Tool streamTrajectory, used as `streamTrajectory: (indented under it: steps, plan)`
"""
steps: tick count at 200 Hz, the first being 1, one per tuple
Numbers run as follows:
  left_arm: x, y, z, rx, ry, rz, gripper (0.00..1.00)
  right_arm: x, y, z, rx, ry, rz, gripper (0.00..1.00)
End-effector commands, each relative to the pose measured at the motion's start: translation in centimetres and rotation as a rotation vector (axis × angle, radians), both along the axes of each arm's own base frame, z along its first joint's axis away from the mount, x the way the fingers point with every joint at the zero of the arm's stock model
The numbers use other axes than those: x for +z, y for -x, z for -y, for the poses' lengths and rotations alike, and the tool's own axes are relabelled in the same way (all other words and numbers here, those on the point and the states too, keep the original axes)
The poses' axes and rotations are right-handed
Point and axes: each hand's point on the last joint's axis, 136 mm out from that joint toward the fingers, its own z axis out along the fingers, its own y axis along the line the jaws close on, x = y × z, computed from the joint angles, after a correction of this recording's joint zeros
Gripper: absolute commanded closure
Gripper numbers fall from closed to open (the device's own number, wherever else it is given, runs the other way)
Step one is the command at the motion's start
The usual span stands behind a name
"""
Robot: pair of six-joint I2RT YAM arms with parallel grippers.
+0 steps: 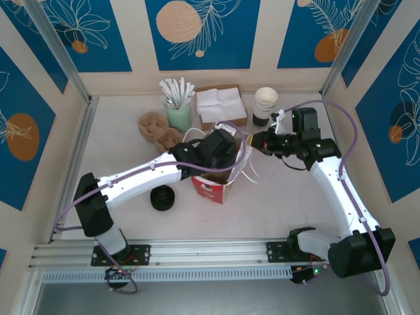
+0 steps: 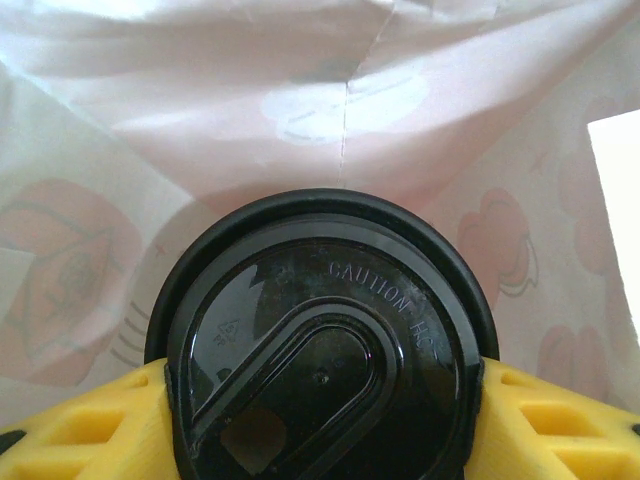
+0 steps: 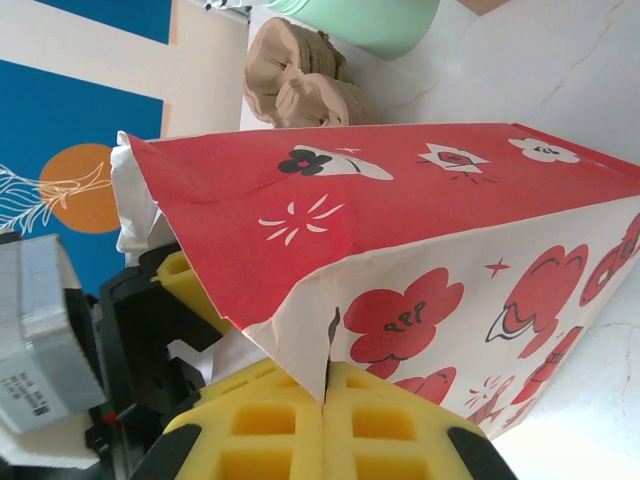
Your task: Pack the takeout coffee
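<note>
Since the red-and-white paper bag [image 3: 450, 230] is limp, the right claw [image 3: 325, 410] is clamped on its rim. Inside the bag, the takeout coffee [image 2: 320, 370] sits gripped by the left claw [image 2: 320, 430]. Its paper wall likely crushes easily, so a gentle hold just under the lid [image 2: 400, 300] suits.

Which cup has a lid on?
The takeout coffee, held by the left fingers inside the bag; the stacked cups at the back are lidless.
</note>
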Motion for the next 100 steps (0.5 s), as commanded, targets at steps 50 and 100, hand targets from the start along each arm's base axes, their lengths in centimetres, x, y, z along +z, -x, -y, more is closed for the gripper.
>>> streamTrajectory:
  steps: [50, 100]
  plan:
    - [-0.5, 0.3, -0.5, 0.026, -0.026, -0.038, 0.41, -0.9, 0.3, 0.7, 0.020, -0.029, -0.010, 1.00]
    - [-0.1, 0.4, -0.4, 0.008, -0.023, -0.052, 0.41, 1.3, -1.1, 2.3, 0.022, 0.103, 0.089, 0.63]
